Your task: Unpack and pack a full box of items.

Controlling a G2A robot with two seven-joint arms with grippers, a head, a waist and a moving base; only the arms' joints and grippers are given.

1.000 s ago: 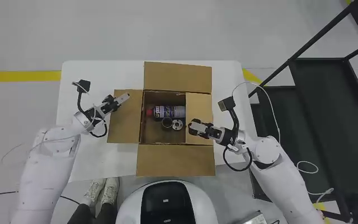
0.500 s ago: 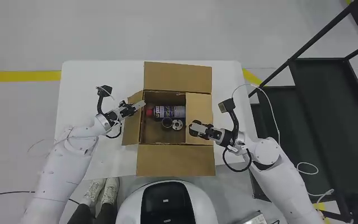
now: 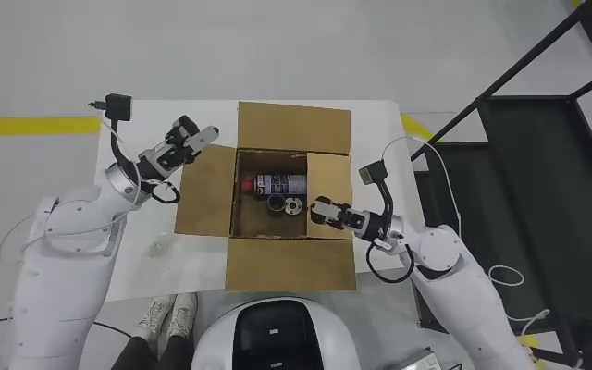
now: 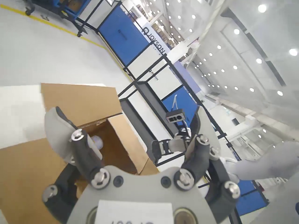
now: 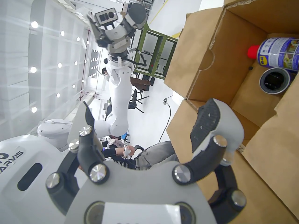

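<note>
An open cardboard box [image 3: 294,126] stands mid-table with all its flaps but the right one folded out. Inside lie a blue spray can [image 3: 277,182] with a red cap and a dark roll [image 3: 276,203]; both are also in the right wrist view, the spray can [image 5: 278,51] beside the roll [image 5: 274,80]. My left gripper [image 3: 197,129] is open and empty, raised above the table beyond the box's left flap; from its own wrist view the left gripper [image 4: 128,122] looks across the box [image 4: 77,99]. My right gripper [image 3: 314,212] hovers open over the right flap, and the right gripper [image 5: 144,120] holds nothing.
The white table [image 3: 139,268] has bare room left of the box. A black metal rack [image 3: 518,185] stands close to the table's right side. A person's shoes [image 3: 171,319] show on the floor at the near edge.
The left gripper first went in to the box's left flap, then pulled back and rose to the upper left. The left flap now lies flat. The right arm has kept still.
</note>
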